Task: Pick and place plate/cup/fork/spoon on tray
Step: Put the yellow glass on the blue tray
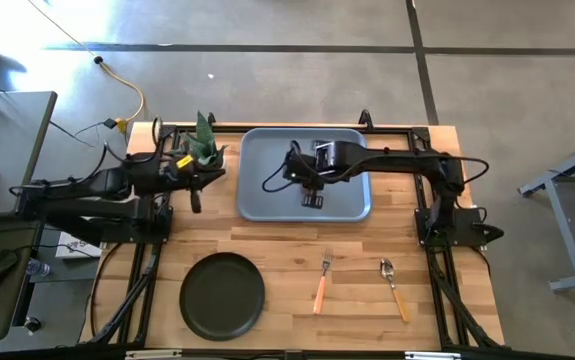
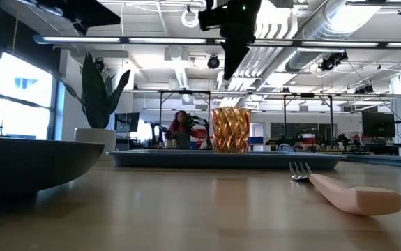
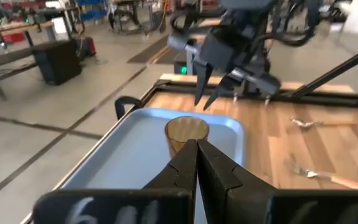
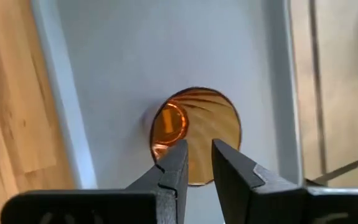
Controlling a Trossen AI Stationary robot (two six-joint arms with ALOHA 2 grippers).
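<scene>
The amber cup (image 2: 231, 130) stands upright on its base on the blue-grey tray (image 1: 267, 160) at the table's far middle. It also shows in the right wrist view (image 4: 197, 134). My right gripper (image 2: 229, 73) hangs straight above the cup, clear of its rim, with its fingers a little apart and empty. It also shows in the left wrist view (image 3: 207, 96). My left gripper (image 3: 196, 155) is shut and empty near the tray's left side (image 1: 195, 195). The dark plate (image 1: 222, 295), the fork (image 1: 321, 285) and the spoon (image 1: 394, 288) lie on the table near its front edge.
A white pot with a green plant (image 1: 204, 145) stands at the far left, beside my left arm. The tray's rim (image 2: 186, 159) rises low above the wood. Bare wood (image 1: 287, 235) lies between the tray and the tableware in front.
</scene>
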